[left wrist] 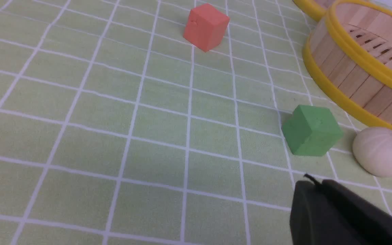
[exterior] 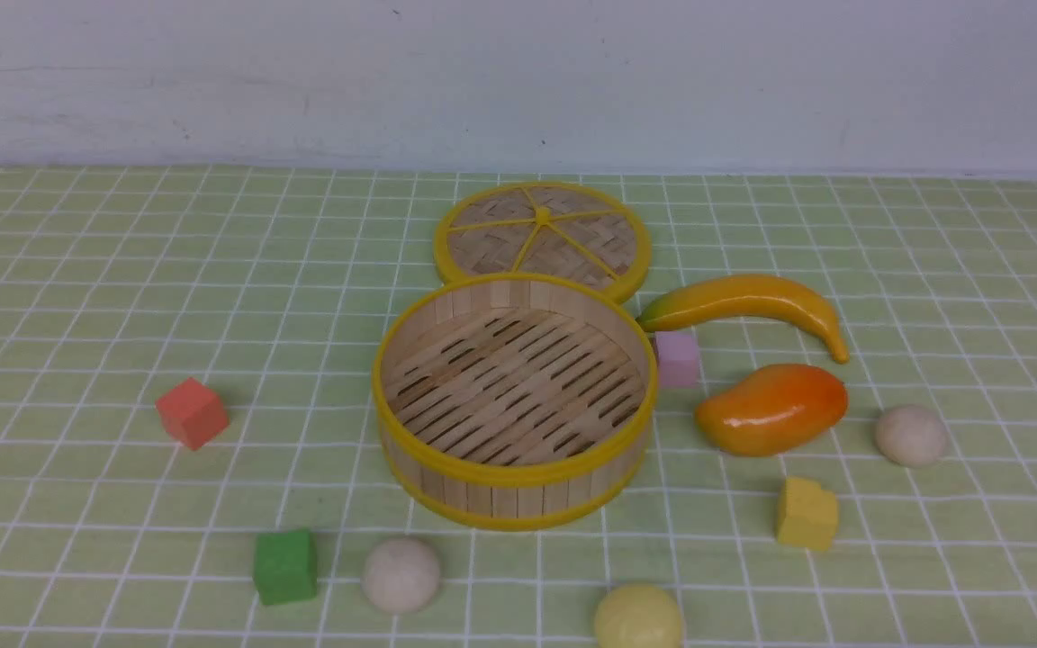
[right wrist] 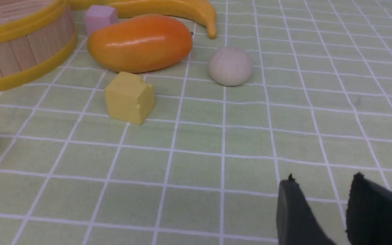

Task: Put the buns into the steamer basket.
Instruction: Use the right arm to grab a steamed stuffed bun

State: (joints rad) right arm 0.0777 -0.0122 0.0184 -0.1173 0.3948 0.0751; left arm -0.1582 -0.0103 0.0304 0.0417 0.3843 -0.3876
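The steamer basket point(exterior: 518, 475) stands empty and uncovered mid-tabletop, ready for drops from above; its lid point(exterior: 542, 236) lies flat behind it. By the near edge sit an off-white bun point(exterior: 401, 574), crowded by a green cube point(exterior: 285, 566), and a pale yellow bun point(exterior: 637, 617); a third bun point(exterior: 911, 435) rests toward the right edge with bare cloth around it. The left end effector point(left wrist: 313, 183) is pinched narrow and empty; the right end effector point(right wrist: 323, 178) is parted and empty.
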